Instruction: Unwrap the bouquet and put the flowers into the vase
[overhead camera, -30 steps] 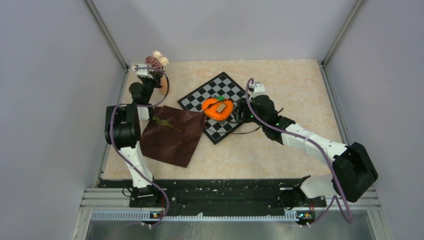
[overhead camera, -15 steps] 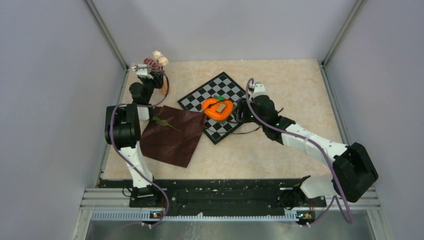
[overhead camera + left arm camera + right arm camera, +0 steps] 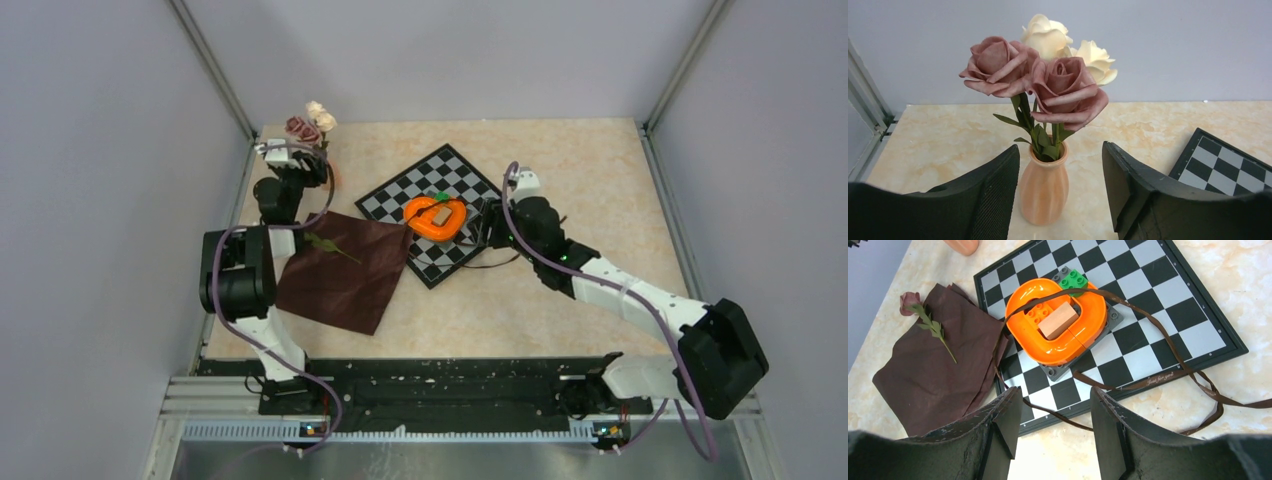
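Note:
The terracotta vase (image 3: 1044, 185) stands upright at the table's far left corner. Several flowers (image 3: 1048, 75) stand in it, cream and mauve roses, also visible from above (image 3: 310, 125). My left gripper (image 3: 1060, 146) is open, with its fingers on either side of the vase and not touching it. The bouquet's maroon cloth (image 3: 345, 270) lies spread flat, and one mauve rose (image 3: 910, 300) on a green stem lies on it. The brown ribbon (image 3: 1168, 375) trails loose over the board. My right gripper (image 3: 1055, 390) is open and empty above the board's near edge.
A black-and-white checkerboard (image 3: 400, 195) carries an orange heart-shaped object (image 3: 435, 218) with a wooden block and a green brick. The enclosure's corner post (image 3: 868, 95) and walls stand close behind the vase.
My left gripper has opened and let go of the flowers, which stay standing in the vase. The left arm shifted slightly left. The right arm drew back a little.

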Motion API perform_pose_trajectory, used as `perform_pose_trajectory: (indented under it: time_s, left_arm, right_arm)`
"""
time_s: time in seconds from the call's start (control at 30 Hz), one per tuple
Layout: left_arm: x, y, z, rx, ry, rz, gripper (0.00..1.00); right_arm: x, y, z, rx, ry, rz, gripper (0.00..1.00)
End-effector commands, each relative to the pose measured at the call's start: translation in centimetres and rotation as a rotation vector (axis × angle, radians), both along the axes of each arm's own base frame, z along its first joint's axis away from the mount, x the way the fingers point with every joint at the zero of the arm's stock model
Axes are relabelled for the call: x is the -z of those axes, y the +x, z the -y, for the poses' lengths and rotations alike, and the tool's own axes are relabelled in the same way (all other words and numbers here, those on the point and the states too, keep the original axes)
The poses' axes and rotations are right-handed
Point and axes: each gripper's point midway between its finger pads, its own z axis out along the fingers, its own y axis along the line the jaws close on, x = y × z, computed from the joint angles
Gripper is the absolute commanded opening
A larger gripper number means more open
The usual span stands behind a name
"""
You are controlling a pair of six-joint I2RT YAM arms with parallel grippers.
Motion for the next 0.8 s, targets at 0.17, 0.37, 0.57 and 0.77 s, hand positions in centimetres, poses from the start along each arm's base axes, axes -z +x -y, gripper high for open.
perform_pose_trajectory:
  time_s: [0.17, 0.37, 0.57, 0.77]
  left_arm:
    - [-3.0, -5.2, -1.1, -0.108, -0.050, 0.058, 0.70]
    - [-2.5, -9.5, -2.0, -0.197, -0.146, -0.024, 0.70]
    - [-0.3, -13.4, -4.5, -0.435, -0.394, -0.280, 0.75]
    - [3.8, -15.8, -3.1, -0.459, -0.519, -0.530, 0.75]
  right_arm:
    - [-3.2, -0.8, 0.6, -0.009, 0.065, 0.105, 0.54]
    - [-3.9, -1.8, 0.7, -0.040, 0.095, 0.134, 0.54]
    - [-3.6, -2.7, 0.6, -0.075, 0.106, 0.128, 0.54]
    - [-3.3, -3.3, 0.7, -0.086, 0.107, 0.122, 0.54]
